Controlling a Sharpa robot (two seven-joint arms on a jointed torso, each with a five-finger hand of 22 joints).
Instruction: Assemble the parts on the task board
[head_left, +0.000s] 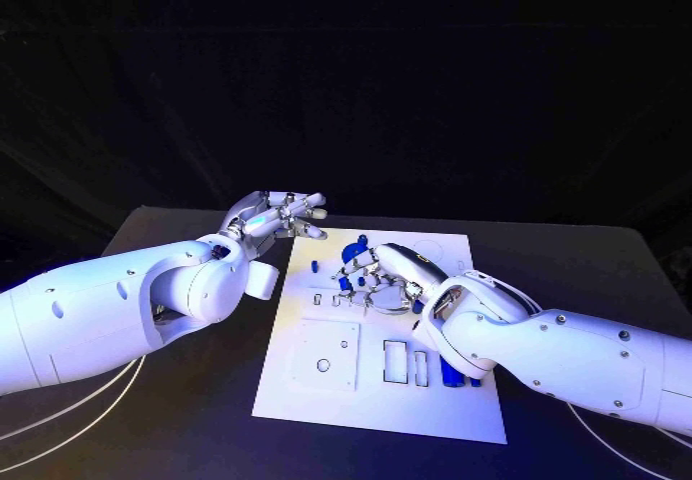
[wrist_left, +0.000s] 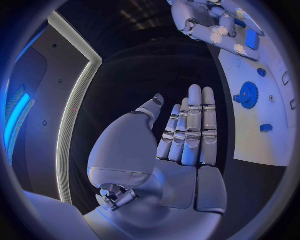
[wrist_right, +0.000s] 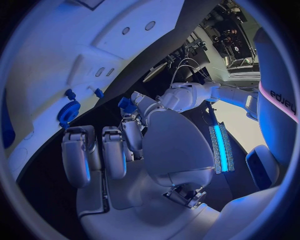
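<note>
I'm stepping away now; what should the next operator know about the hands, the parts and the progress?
Left hand: open, fingers straight, holding nothing, beside the task board's far left corner.
Right hand: over the board, pinching a small blue part.
On the board: a blue gear and other small blue parts; more blue pieces by the right forearm.
Done: cannot tell.
Left: place the held part, then the loose ones.
</note>
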